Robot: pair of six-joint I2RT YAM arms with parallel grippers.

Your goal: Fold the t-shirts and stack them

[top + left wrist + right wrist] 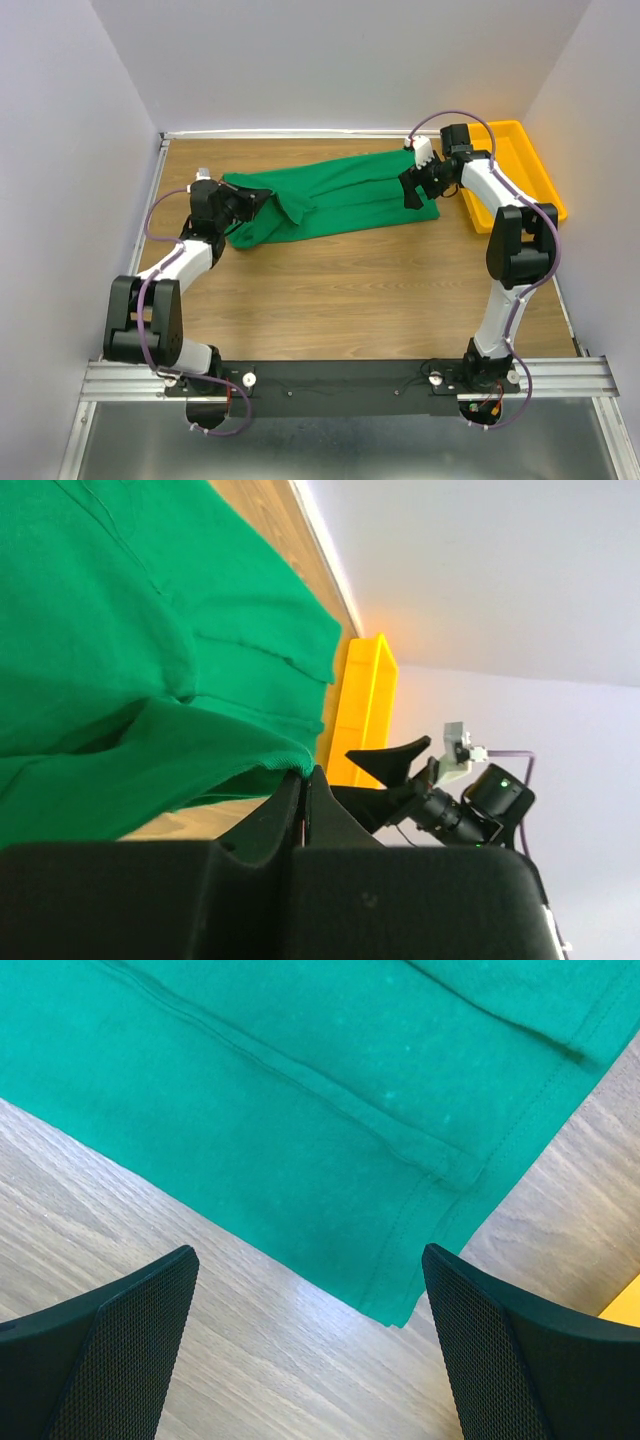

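Left end effector (303, 780) pinches the green fabric t-shirt (330, 195) (limp, we judge); right end effector (308, 1255) gapes empty over the hem corner, our best hold.

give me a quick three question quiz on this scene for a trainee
1. True or false: the right tool is shut on the green t-shirt.
2. Where is the yellow bin? A at the far right; B at the near left; C under the t-shirt.
3. Fill in: the left tool is shut on the ___.
Key: 1 false, it is open; 2 A; 3 green t-shirt.
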